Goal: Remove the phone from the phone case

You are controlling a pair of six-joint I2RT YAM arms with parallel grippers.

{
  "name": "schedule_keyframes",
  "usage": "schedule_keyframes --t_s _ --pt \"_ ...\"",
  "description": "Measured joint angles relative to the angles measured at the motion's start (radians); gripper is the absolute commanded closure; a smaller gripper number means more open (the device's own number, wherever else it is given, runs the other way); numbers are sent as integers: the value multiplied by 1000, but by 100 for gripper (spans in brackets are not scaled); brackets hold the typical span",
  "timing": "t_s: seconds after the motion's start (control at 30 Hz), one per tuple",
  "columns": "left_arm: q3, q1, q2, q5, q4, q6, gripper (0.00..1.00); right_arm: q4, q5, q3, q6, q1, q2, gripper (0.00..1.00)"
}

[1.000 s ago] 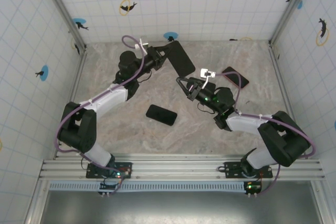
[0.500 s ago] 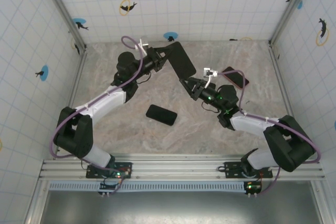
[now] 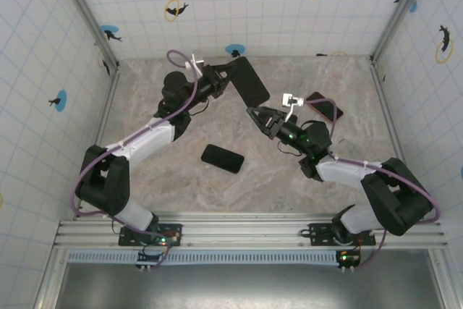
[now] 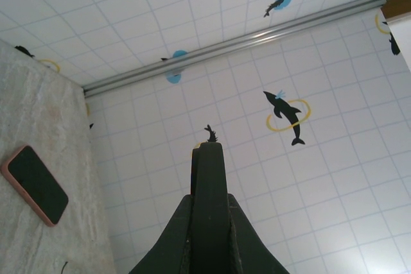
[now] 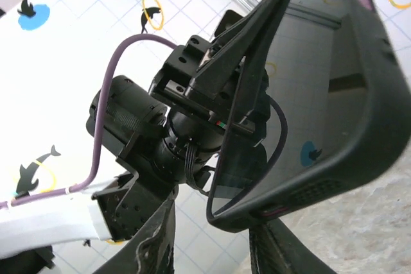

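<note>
Left gripper [image 3: 226, 77]: clamped on the upper end of the phone case [image 3: 248, 82].
Phone case: dark, held up off the table [image 3: 166, 179] at back centre, tilted. It shows edge-on in the left wrist view [image 4: 209, 178].
Right gripper [image 3: 255, 113]: jaws parted, tips just under the case's lower end. Cannot tell whether they touch it.
Black phone [image 3: 222, 158]: flat at mid-table, well apart from both grippers.
Pink-rimmed phone [image 3: 323, 107]: flat at right back, beside the right arm.

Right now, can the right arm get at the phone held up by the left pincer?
Probably yes: the right pincer, jaws parted, sits at the lower edge of the phone, nothing between them.
</note>
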Motion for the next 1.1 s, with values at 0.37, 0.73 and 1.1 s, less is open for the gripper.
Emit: schedule_keyframes --t_s 0.37,0.73,1.1 --pt "0 -5 0 -1 8 -1 100 15 1 12 45 0 29 88" --pt "0 -6 0 -6 19 -28 100 -92 -13 21 -105 -8 -18 98" --pt "-4 -18 -5 -9 5 -46 100 -261 -13 22 -249 -39 -78 95"
